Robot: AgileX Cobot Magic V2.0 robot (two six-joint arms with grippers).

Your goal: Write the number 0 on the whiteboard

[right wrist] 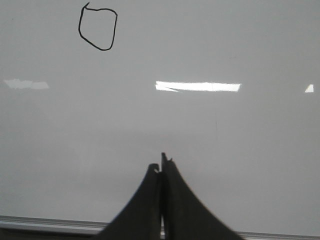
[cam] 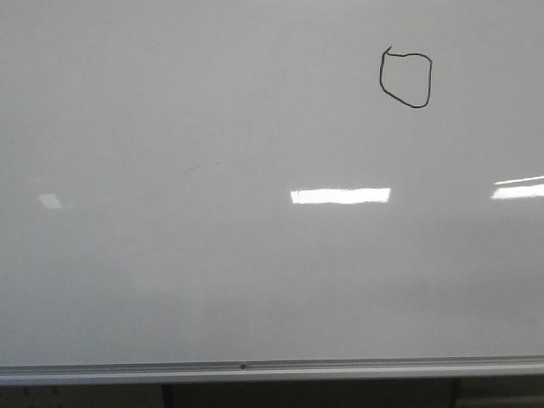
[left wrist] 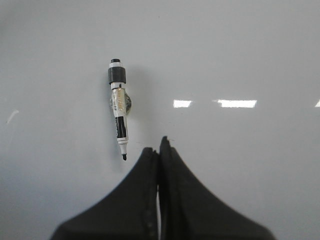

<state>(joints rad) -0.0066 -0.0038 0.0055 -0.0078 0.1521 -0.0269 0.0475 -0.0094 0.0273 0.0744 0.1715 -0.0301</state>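
The whiteboard point(cam: 212, 280) fills the front view, with a silver rail along its lower edge. The number 0 point(cam: 405, 80) is a thin black squarish loop at the upper right; it also shows in the right wrist view point(right wrist: 98, 29). A black and white marker point(left wrist: 118, 107) lies uncapped on the board point(left wrist: 240, 55) in the left wrist view, its tip pointing towards my left gripper point(left wrist: 159, 147). That gripper is shut and empty, just beside the marker's tip. My right gripper point(right wrist: 161, 164) is shut and empty over bare board point(right wrist: 240, 145), well away from the 0. Neither gripper shows in the front view.
Bright white light reflections point(cam: 340, 195) lie across the board. The silver rail point(cam: 272, 369) marks the board's near edge, with dark space below it; it also shows in the right wrist view point(right wrist: 45, 222).
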